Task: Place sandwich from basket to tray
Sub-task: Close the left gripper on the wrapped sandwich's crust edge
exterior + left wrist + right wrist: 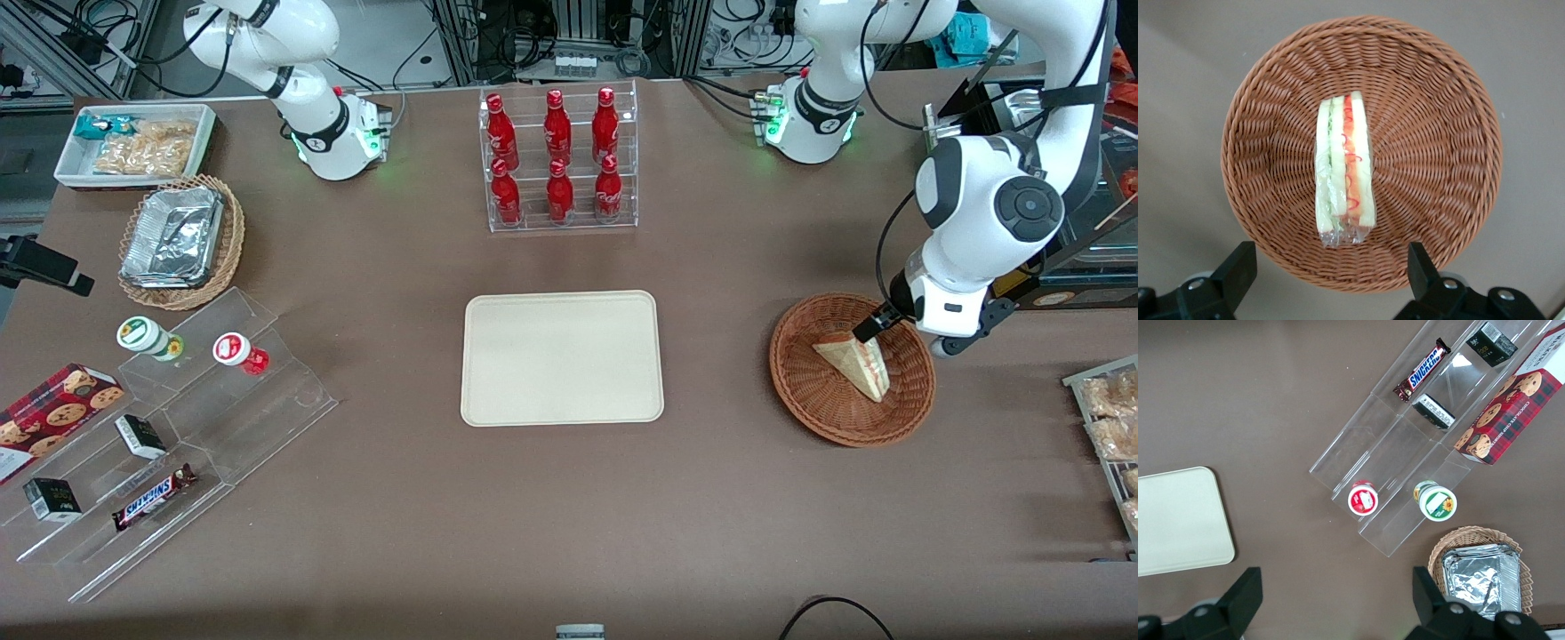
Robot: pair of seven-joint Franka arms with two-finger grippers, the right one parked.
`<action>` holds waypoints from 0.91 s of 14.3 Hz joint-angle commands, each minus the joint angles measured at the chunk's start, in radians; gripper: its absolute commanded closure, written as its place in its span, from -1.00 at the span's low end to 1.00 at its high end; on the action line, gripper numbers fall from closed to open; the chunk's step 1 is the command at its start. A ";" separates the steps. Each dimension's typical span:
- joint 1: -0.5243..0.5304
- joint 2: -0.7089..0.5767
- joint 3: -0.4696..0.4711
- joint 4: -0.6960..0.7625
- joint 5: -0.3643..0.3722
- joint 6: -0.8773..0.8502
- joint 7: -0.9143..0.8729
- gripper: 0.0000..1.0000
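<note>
Hovering over basket, jaws spread, nothing gripped.
Gripper [1328, 270] above wicker basket [805, 404], right of frame; wrapped sandwich [855, 364] inside. Tray [562, 357] at centre, bare.

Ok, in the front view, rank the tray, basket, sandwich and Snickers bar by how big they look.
1. Tray
2. Basket, under the open gripper
3. and 4. Sandwich and Snickers bar: similar in length, so I will not rank them.
</note>
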 commanded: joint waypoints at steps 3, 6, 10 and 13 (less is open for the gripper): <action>-0.008 0.079 0.006 -0.022 0.004 0.110 -0.232 -1.00; -0.008 0.134 0.006 -0.034 0.002 0.173 -0.239 -0.98; -0.008 0.172 0.006 -0.039 -0.002 0.210 -0.244 0.42; -0.009 0.152 0.006 -0.028 0.004 0.166 -0.230 0.93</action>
